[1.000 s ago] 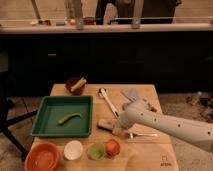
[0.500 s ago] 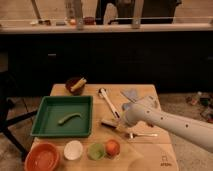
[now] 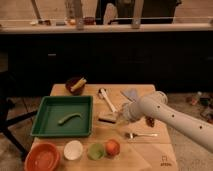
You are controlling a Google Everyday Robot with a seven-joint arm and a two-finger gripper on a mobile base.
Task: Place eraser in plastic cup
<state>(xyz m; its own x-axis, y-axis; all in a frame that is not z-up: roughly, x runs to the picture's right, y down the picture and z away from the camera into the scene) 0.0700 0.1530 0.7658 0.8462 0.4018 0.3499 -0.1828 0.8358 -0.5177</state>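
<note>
The eraser (image 3: pixel 107 118), a flat block with a pale top and a dark underside, is held by my gripper above the middle of the wooden table (image 3: pixel 150 155), just right of the green tray. My gripper (image 3: pixel 120 118) is at the eraser's right end, at the tip of the white arm (image 3: pixel 170 116) that reaches in from the right. The light-green plastic cup (image 3: pixel 95 151) stands at the front of the table, between a white cup and an orange-red fruit, in front of the eraser and a little to its left.
A green tray (image 3: pixel 45 131) holds a green pod (image 3: pixel 69 118). An orange bowl (image 3: pixel 42 157), the white cup (image 3: pixel 73 149) and the fruit (image 3: pixel 112 147) line the front edge. A fork (image 3: pixel 141 134), a white utensil (image 3: pixel 106 99), a blue-grey pad (image 3: pixel 131 94) and a brown bowl (image 3: pixel 76 85) are nearby.
The arm's wrist has swung up and back, and the gripper end has risen, lifting the eraser with it. The eraser appears slightly higher in the view than before.
</note>
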